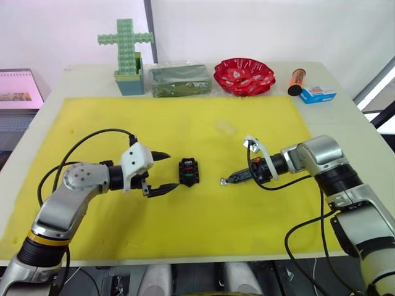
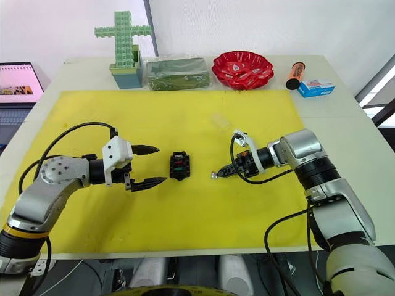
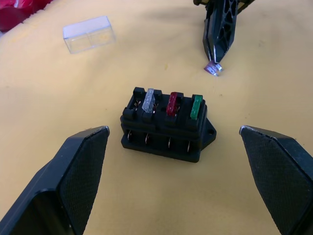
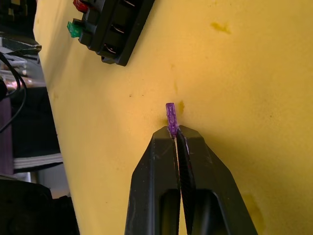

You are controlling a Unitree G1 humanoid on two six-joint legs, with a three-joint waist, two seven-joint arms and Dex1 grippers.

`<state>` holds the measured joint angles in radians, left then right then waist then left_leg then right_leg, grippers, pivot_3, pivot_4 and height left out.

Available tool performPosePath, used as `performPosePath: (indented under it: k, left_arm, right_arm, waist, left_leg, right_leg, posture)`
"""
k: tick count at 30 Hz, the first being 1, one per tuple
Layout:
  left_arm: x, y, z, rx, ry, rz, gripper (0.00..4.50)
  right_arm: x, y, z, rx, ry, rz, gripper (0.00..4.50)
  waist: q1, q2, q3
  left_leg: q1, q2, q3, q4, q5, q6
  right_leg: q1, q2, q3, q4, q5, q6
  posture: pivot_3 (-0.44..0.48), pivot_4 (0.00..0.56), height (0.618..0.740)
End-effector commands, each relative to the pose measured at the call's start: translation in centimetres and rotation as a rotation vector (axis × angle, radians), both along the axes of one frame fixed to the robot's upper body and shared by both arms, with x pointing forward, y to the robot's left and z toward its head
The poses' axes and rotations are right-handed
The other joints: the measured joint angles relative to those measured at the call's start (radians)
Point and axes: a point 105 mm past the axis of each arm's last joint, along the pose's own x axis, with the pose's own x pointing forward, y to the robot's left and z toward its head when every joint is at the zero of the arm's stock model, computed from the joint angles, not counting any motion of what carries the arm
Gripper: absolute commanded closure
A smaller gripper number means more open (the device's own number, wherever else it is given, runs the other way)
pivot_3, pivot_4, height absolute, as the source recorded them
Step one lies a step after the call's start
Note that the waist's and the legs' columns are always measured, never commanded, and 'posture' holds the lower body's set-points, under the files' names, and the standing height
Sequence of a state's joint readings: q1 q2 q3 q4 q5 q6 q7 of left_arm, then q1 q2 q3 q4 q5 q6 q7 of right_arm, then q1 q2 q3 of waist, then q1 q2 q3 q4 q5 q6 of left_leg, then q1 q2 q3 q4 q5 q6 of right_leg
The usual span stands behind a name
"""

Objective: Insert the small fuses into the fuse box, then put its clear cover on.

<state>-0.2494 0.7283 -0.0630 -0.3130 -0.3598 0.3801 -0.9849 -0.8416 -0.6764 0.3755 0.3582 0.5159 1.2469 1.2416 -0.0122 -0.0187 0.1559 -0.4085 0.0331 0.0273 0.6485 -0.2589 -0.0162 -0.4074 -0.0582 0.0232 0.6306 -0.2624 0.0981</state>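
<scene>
1. Three fuses already stand in the fuse box (image 3: 167, 126): a pale grey fuse (image 3: 149, 100), a red fuse (image 3: 172, 103) and a green fuse (image 3: 196, 107), side by side in the top row, with one slot at the grey end still bare.
2. My right gripper (image 4: 175, 134) is clenched on a purple fuse (image 4: 170, 117), pinching it by one end so the rest sticks out past my fingertips, low over the yellow mat (image 1: 185, 234).
3. That purple fuse sits near the fuse box on its right side, clearly apart from it.
4. My left gripper (image 1: 162, 172) is spread wide, holding nothing, its two black fingers (image 3: 78, 171) pointing at the fuse box from the left, just beside it without touching.
5. My fuse box rests flat on the mat around its middle, between my two grippers.
6. My clear cover (image 3: 89, 34) lies on the mat further back, well apart from the box, empty and on its own.
7. Past the mat's far edge, on the table (image 1: 345, 123), stand a green block cross (image 1: 126, 49), a clear bag of green stuff (image 1: 180, 80), a red bowl (image 1: 244, 76), an orange tube (image 1: 297, 81) and a blue-white carton (image 1: 318, 94).
</scene>
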Motion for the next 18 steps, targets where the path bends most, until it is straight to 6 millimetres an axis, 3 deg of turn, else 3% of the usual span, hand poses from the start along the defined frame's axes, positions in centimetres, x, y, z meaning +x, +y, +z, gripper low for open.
performPosePath:
  k: [1,6,10,18]
  left_arm:
    - [0.0,0.1,1.0,-0.005,-0.045,-0.006,0.00]
    - [0.0,0.3,1.2,0.000,-0.046,-0.002,0.00]
    - [0.2,0.2,1.3,0.001,-0.049,-0.004,0.00]
    - [0.9,0.3,1.1,0.018,-0.044,-0.024,0.00]
  right_arm:
    - [0.6,0.7,4.6,0.034,-0.198,0.059,4.46]
    - [-0.1,1.6,8.3,0.027,-0.409,0.155,4.46]
    - [0.0,2.4,10.0,-0.004,-0.603,0.214,4.46]
    - [0.5,4.9,11.4,-0.045,-0.905,0.363,4.46]
  waist:
    - [0.000,0.001,0.000]
    - [0.000,0.001,0.000]
    - [0.001,0.000,0.000]
    - [0.000,0.000,0.000]
  left_leg:
    - [0.000,0.000,0.000,0.000,0.000,0.000]
    - [0.000,0.000,0.000,0.000,0.000,0.000]
    - [0.000,0.000,0.000,0.000,0.000,0.000]
    - [0.000,0.000,0.000,0.000,0.000,0.000]
  right_leg:
    - [0.000,0.000,0.000,0.000,0.000,0.000]
    - [0.000,0.000,0.000,0.000,0.000,0.000]
    - [0.000,0.000,0.000,0.000,0.000,0.000]
    - [0.000,0.000,0.000,0.000,0.000,0.000]
  posture:
    - [0.000,0.150,0.740]
    - [0.000,0.150,0.740]
    - [0.000,0.150,0.740]
    - [0.000,0.150,0.740]
